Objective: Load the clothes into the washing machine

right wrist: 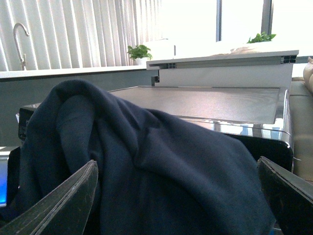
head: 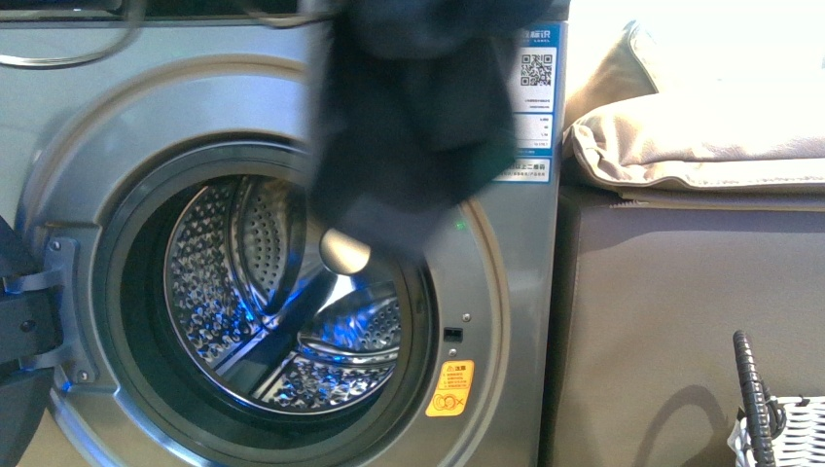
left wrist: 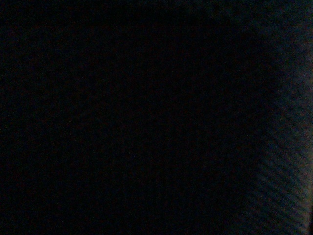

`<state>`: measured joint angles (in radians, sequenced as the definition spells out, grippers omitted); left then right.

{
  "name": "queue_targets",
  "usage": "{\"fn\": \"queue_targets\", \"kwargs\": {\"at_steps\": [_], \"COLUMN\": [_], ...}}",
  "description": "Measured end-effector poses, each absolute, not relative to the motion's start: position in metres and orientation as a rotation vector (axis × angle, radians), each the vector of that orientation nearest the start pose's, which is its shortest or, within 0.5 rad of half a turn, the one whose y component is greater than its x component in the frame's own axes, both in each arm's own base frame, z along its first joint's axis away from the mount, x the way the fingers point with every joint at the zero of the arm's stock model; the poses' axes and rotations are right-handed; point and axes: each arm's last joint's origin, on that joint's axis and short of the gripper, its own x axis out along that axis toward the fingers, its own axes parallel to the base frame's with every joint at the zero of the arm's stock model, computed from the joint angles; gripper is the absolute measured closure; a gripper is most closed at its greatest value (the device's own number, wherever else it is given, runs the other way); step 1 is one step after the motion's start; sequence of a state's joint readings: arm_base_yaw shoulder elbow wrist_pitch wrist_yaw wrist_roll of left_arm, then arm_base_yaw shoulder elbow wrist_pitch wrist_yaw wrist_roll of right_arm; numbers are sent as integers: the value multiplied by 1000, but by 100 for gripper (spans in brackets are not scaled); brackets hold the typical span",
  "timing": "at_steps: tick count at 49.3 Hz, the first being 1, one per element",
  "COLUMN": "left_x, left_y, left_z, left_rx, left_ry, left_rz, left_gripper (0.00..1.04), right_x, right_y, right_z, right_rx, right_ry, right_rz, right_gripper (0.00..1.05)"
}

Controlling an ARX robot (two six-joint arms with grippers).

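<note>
Between the right claw's (right wrist: 176,160) spread jaws bunch the navy clothes (right wrist: 146,147)

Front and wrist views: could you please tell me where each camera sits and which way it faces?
Front view: on the body, facing the washing machine and its open drum; the clothes hang before it; no arm shows.
Left wrist view: dark.
Right wrist view: on the right wrist, looking over the clothes to the machine's top; the right pincer flanks them, spread wide.
Shared: front and right wrist views both show clothes and machine.
</note>
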<state>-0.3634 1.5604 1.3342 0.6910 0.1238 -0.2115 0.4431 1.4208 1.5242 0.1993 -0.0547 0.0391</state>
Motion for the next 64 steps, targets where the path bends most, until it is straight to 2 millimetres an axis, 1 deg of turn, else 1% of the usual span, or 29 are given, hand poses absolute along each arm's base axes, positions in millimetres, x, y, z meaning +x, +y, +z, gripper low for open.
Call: {"fn": "queue_targets", "kwargs": {"at_steps": [4,15,24,30,38,40,41,42,44,47,50,52,53,56,60,64], "left_x": [326,309,299,298,302,305,306,308,311,316,320,324,325,330,334,339], "left_y": [-122,-92,-67,-55,-48,-47,-47,-47,-47,-47,-46,-44,-44,-43,-41,-38], "left_z": [408,381,354,333,306,299,297,294,290,282,275,270,268,261,253,245], "left_rx": [-245,-177,-122,-102,-94,-85,-84,-79,-72,-66,-62,-63,-63,-63,-61,-50], "left_ry": [-413,-394,-375,-344,-286,-272,-270,-266,-261,-241,-228,-220,-215,-202,-197,-196], "left_rz": [-528,-521,-488,-464,-442,-435,-434,-431,-427,-419,-406,-385,-383,-364,-346,-325], "left_gripper": [88,88,88,88,88,88,88,88,88,88,88,88,88,88,88,88], "right_x": [280,279,280,280,280,277,277,274,269,259,250,241,240,229,219,210], "right_y": [134,134,134,134,134,134,133,129,122,111,99,88,86,73,62,54], "right_z": [478,479,478,478,479,479,479,474,464,447,432,417,415,395,372,343], "right_rx": [97,98,99,99,99,90,89,75,54,34,30,29,29,29,26,17], "right_ry": [-290,-291,-290,-290,-290,-224,-212,-151,-89,-50,-50,-56,-57,-64,-59,-42], "right_rz": [500,500,500,500,499,386,368,274,173,76,41,24,22,1,-7,7], "right_gripper": [7,7,7,7,7,13,13,18,23,31,39,46,47,56,66,78]}}
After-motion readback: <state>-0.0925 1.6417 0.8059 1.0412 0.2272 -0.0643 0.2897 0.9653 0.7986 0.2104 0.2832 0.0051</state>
